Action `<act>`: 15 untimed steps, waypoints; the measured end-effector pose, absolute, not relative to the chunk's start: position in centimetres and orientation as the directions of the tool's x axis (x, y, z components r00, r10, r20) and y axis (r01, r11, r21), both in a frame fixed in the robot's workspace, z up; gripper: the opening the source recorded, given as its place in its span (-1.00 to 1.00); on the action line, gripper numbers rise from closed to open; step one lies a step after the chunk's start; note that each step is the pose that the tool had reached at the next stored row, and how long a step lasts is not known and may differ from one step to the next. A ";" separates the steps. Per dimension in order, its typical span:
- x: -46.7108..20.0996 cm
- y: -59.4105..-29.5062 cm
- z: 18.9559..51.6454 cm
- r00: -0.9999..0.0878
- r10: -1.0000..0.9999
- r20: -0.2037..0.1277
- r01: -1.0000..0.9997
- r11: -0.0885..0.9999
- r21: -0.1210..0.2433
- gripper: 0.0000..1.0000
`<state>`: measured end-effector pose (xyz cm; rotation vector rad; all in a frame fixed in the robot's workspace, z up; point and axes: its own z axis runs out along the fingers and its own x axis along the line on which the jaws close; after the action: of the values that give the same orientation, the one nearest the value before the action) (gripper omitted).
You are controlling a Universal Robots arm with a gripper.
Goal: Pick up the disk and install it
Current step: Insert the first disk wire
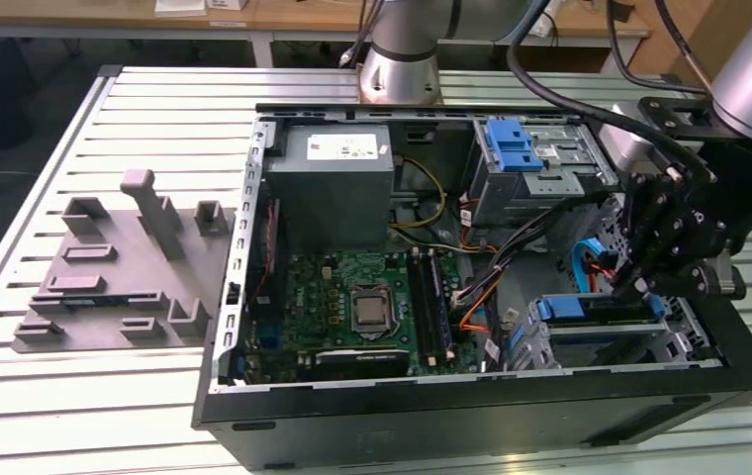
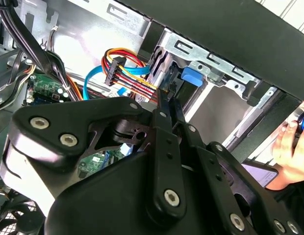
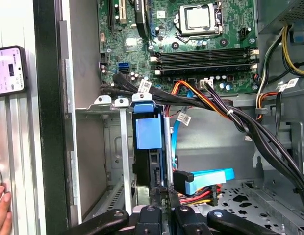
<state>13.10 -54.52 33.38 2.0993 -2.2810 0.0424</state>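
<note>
1. Exterior view: the arm is seen reaching from the exterior view's right, wrist angled downward into the open computer case [image 1: 482, 396]. The gripper [image 1: 629, 289] is positioned at the lower drive cage [image 1: 673, 346] near the case's front corner, fingertips at the blue-framed disk [image 1: 601, 309] seated in that cage. A second cage with a blue latch [image 1: 515, 148] is seen further back. The grey moulded holder [image 1: 112, 272] is left on the slatted table [image 1: 33, 396] to the exterior view's left, well apart from the case.

2. Second wrist view: the black gripper linkage [image 2: 157, 161] is seen close up, fingers drawn together to a narrow point beside the metal cage [image 2: 211, 73] and a blue tab [image 2: 191, 76]. A bundle of coloured power wires [image 2: 127, 73] is routed just beside the fingertips. A person's hand [image 2: 289, 149] is visible outside the case.

3. First wrist view: the disk [image 3: 148, 132] is seen standing on edge in the cage slot, blue carrier facing the camera. The fingers [image 3: 162, 196] are nearly closed and pressed to its near edge; a firm grip cannot be confirmed. The motherboard [image 3: 191, 44] lies beyond.
</note>
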 end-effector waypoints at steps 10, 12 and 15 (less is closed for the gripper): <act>13.1 -54.5 33.2 -0.082 -0.996 0.045 -0.997 0.083 0.009 -0.66; 13.1 -54.6 33.2 -0.082 -0.996 0.045 -0.997 0.083 0.009 -0.66; 13.1 -54.5 33.3 -0.082 -0.996 0.045 -0.997 0.083 0.010 -0.66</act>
<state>13.14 -54.55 33.32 2.1007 -2.2822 0.0355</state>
